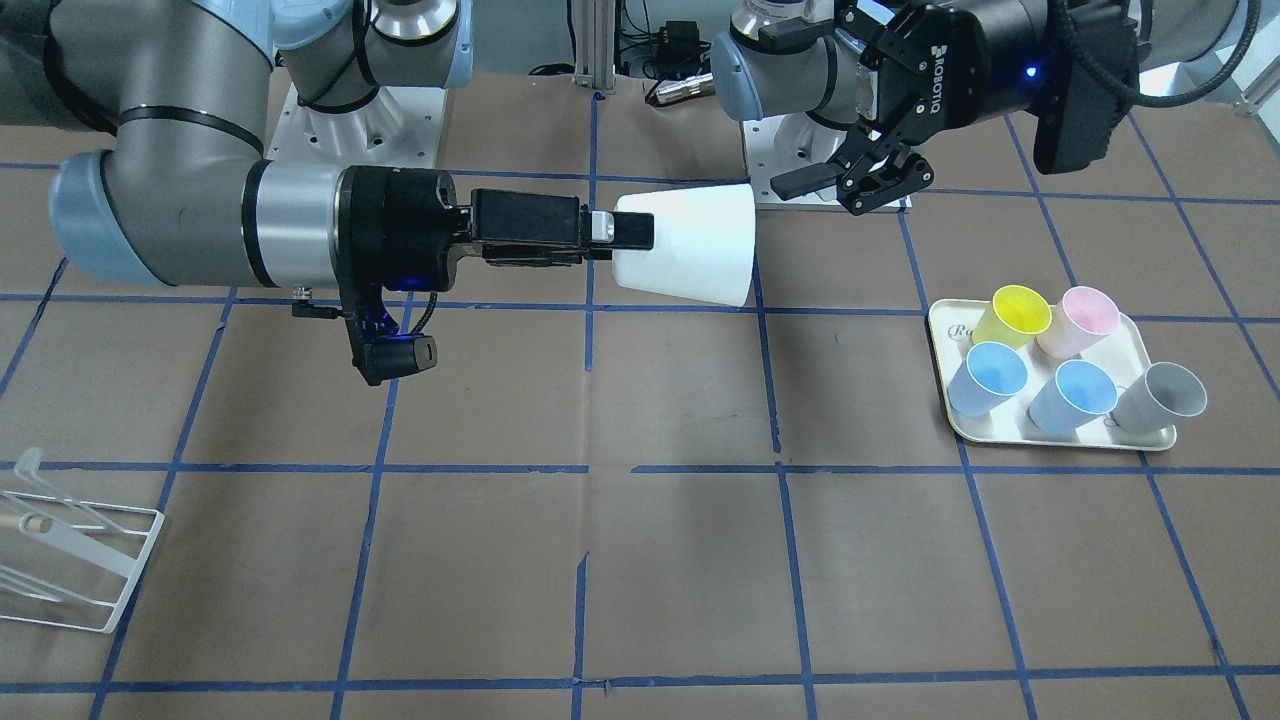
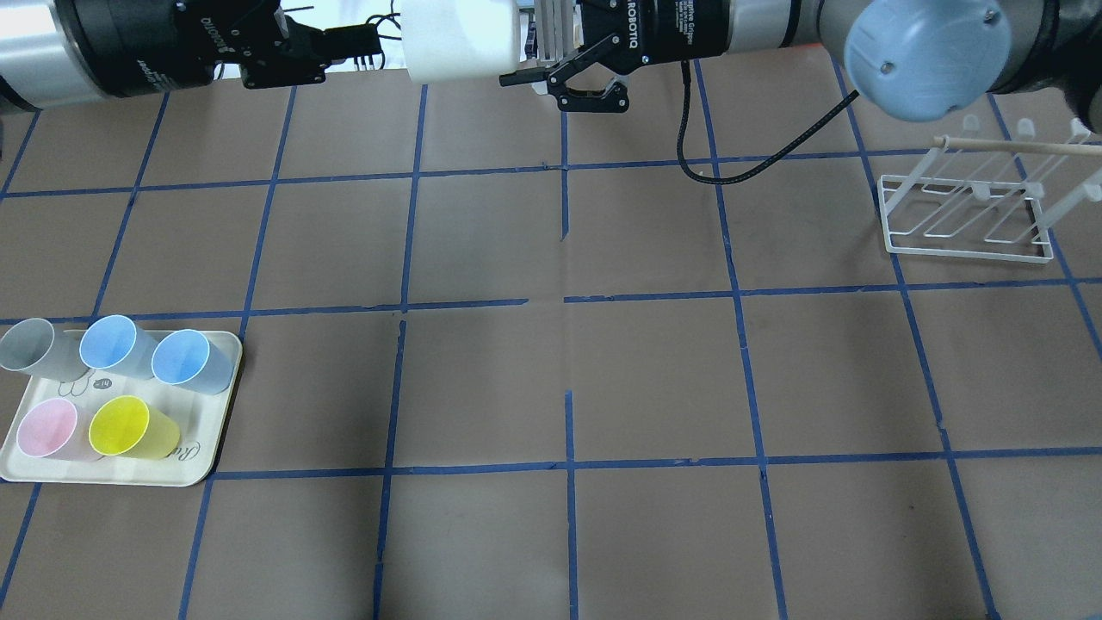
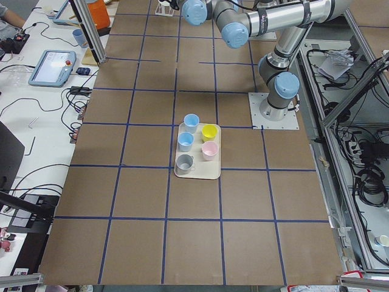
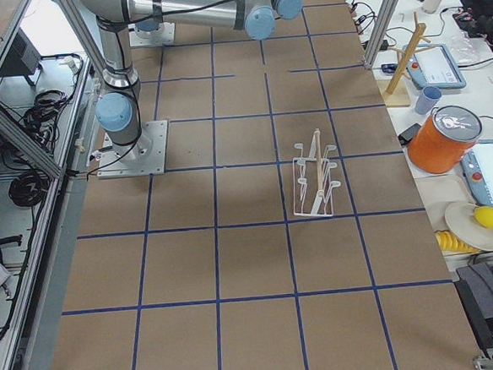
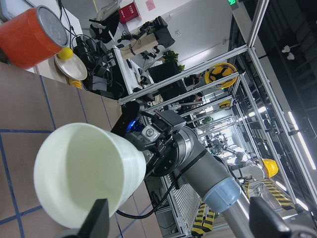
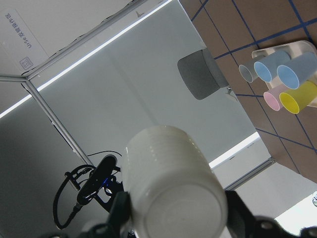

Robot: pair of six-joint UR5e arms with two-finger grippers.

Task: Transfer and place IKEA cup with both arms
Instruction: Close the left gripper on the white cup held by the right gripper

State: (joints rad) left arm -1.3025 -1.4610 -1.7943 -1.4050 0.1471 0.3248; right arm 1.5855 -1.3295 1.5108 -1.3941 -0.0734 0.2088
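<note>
1. The right tool (image 1: 628,232) is squeezed tight on the small bottom end of the IKEA cup (image 1: 690,245), with one finger on each side.
2. The white cup is up in the air over the counter (image 1: 640,560). It lies on its side, and its open mouth points at the left tool (image 1: 830,190).
3. The left tool has its fingers wide apart. It is just beside the cup's mouth and does not touch it.
4. On the robot's left side of the counter sits a tray (image 1: 938,340). In it stand a yellow cup (image 1: 1015,312), a pink cup (image 1: 1085,318), two blue cups (image 1: 990,375) and a grey cup (image 1: 1160,395).
5. A white wire rack (image 1: 70,560) stands on the robot's right side, farther from the robot than the tray.
</note>
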